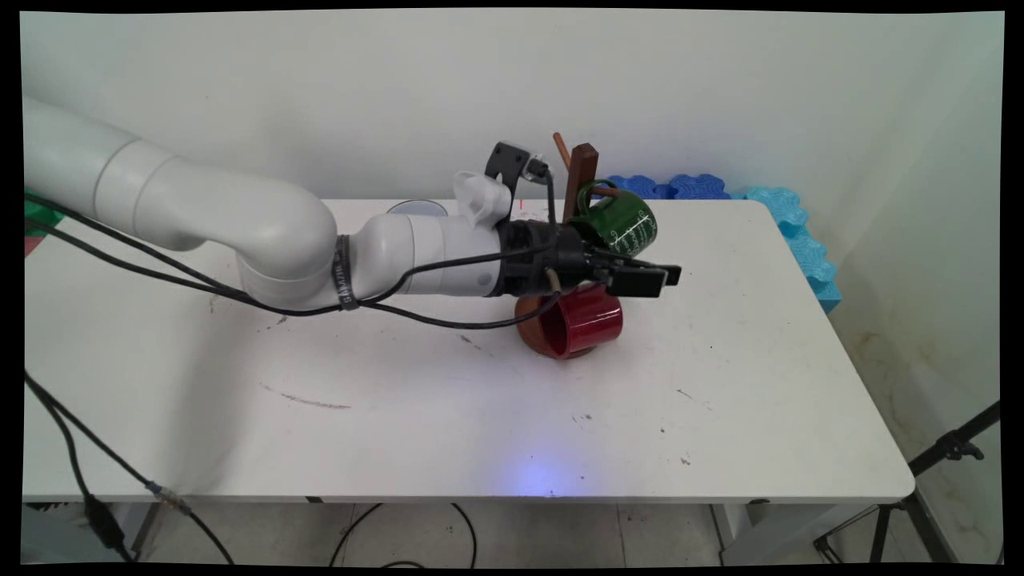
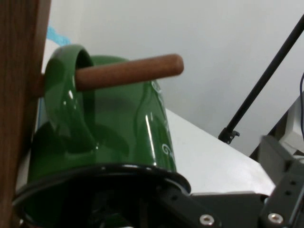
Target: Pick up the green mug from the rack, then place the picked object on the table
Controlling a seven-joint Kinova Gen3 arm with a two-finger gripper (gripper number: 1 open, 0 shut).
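Tabletop: white table [image 1: 480,432], scuffed, with bare surface on the camera's side of the wooden stand [image 1: 582,168].
Red mug: red mug [image 1: 588,320] hangs by its handle from a lower peg of the stand, on the camera's side of it. It is over the round brown base, and its mouth faces left and toward the camera.
Gripper: gripper [image 1: 668,278] reaches out level from the left, passing just in front of the stand's post, above the red mug and under the green mug [image 1: 628,224].
Claw state: open, and nothing is visibly held.
Green mug: hangs by its handle on a wooden peg [image 2: 128,71] on the stand's right side, tilted. The hand view shows its black rim just beside the gripper's linkage; whether they touch cannot be told.
Behind the stand: blue foam pieces [image 1: 788,212] lie along the table's far right edge, against the wall. A clear round object [image 1: 416,208] sits left of the stand, partly hidden by the arm.
Off the table: a black tripod [image 1: 952,448] stands well right of the stand.
Risk: the handle only rests on a short peg, so a nudge from the wrist could probably slide the green mug off. A sideways push on the post could tip the stand, and the red mug seems free to swing.
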